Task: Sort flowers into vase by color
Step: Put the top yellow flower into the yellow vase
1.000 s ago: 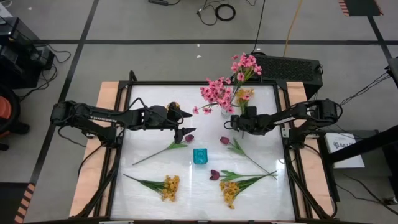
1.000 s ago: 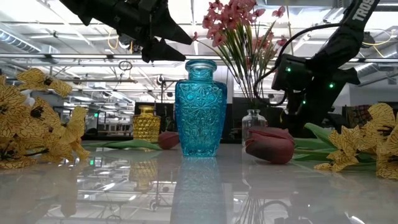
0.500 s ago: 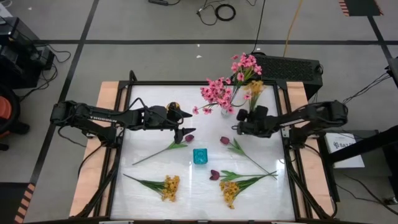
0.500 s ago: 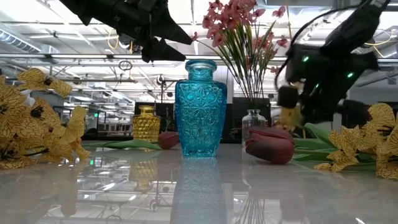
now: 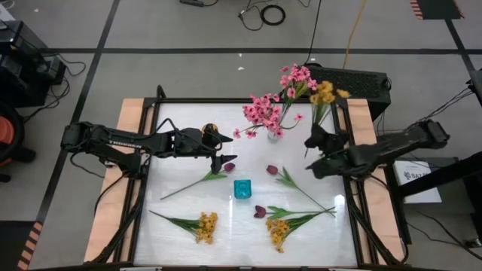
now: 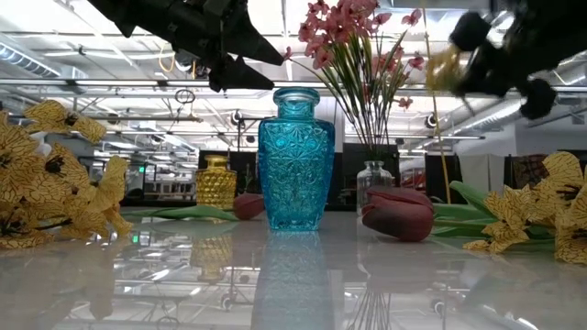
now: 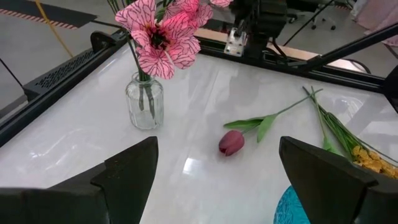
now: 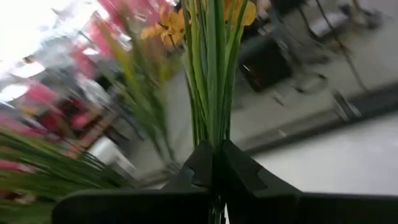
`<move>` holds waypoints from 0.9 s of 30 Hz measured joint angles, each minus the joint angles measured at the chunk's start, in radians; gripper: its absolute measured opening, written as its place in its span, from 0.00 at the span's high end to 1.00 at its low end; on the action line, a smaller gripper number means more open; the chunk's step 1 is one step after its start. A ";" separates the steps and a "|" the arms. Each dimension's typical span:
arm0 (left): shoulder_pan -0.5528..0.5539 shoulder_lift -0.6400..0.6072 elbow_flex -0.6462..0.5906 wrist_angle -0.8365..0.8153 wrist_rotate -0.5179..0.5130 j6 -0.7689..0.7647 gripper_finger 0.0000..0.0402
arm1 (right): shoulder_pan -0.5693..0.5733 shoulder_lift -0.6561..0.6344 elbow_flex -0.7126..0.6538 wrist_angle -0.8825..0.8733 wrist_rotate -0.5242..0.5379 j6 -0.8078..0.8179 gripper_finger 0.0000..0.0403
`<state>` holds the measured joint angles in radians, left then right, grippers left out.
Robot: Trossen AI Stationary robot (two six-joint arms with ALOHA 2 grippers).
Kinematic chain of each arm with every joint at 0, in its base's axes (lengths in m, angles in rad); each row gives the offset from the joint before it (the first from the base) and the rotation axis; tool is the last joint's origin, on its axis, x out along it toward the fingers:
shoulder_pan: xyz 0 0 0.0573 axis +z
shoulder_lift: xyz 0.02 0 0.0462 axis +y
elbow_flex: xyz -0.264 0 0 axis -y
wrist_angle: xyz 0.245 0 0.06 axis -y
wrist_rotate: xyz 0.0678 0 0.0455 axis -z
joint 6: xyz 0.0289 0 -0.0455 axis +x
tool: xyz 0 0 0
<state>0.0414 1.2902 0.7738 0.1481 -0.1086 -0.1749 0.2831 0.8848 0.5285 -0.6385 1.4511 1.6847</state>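
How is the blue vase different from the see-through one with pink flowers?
The blue vase is solid turquoise with a cut pattern; the clear vase is plain glass. The blue vase holds no flowers; the clear vase holds the pink flowers. In the low view the blue one looks bigger, being nearer. Both stand upright.

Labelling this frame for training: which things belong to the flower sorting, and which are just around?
Job: yellow blossom sprig clamped in right gripper; pink blossoms in clear glass vase; blue cut-glass vase; amber glass vase; maroon tulip buds.
Around: orange cable; left gripper, open.
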 joint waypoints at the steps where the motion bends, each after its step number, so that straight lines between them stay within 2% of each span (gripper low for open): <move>1: 0.000 0.000 0.000 0.000 0.000 0.000 0.15 | 0.025 -0.035 0.000 0.025 0.037 -0.050 0.99; 4: -0.001 0.000 0.000 0.001 0.000 -0.003 0.15 | 0.094 -0.122 0.001 0.150 0.120 -0.268 0.99; 9: -0.005 0.000 0.000 0.004 0.000 -0.003 0.15 | 0.155 -0.206 0.001 0.465 0.122 -0.747 0.99; 16: -0.007 0.000 0.000 0.034 0.000 -0.030 0.15 | 0.218 -0.212 0.001 1.102 0.106 -1.439 0.97; 19: -0.017 0.000 0.000 0.035 0.000 -0.030 0.15 | 0.228 -0.212 0.001 1.368 0.025 -1.687 0.97; 23: -0.025 0.000 0.000 0.039 0.003 -0.029 0.15 | 0.243 -0.212 0.002 1.635 -0.109 -1.899 0.98; 27: -0.024 0.000 0.000 0.039 0.002 -0.029 0.15 | 0.262 -0.212 0.035 1.683 -0.146 -1.992 0.98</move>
<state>0.0173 1.2903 0.7738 0.1867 -0.1062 -0.2042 0.5455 0.6724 0.5638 1.0442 1.3053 -0.3070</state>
